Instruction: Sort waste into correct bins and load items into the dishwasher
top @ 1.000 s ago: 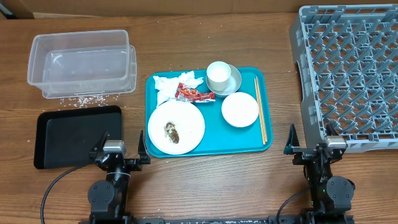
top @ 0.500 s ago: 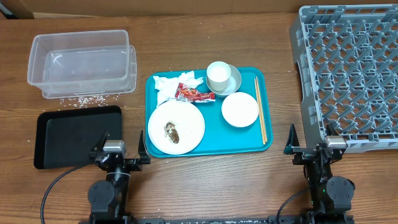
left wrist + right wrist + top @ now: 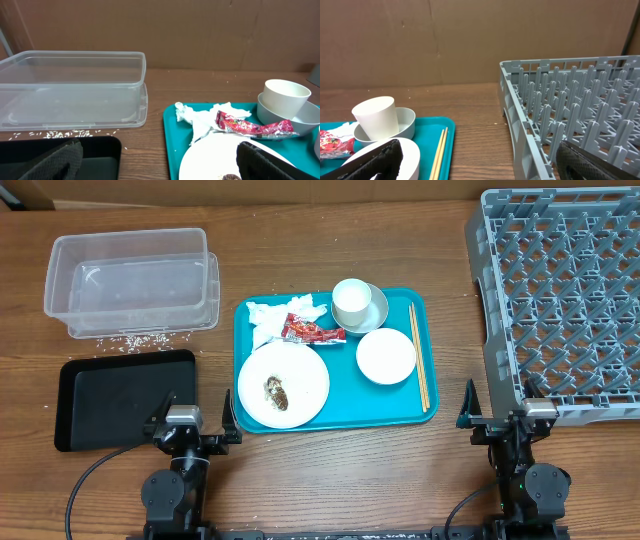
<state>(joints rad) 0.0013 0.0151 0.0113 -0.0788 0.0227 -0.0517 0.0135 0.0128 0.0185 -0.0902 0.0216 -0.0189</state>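
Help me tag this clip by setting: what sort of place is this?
Probably a lab mock-up of a dishwashing station: wooden table backed by cardboard, teal serving tray, grey dish rack.

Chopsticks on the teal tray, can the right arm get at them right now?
Probably yes: the chopsticks lie uncovered along the tray's right edge, and the open right gripper sits just off that side, only table between.

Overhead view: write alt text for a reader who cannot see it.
A teal tray holds a plate with food scraps, a bowl, cup and saucer, chopsticks, napkin and red wrapper. A clear tub and black tray sit left, a grey dish rack right; the left tool and right tool are open.
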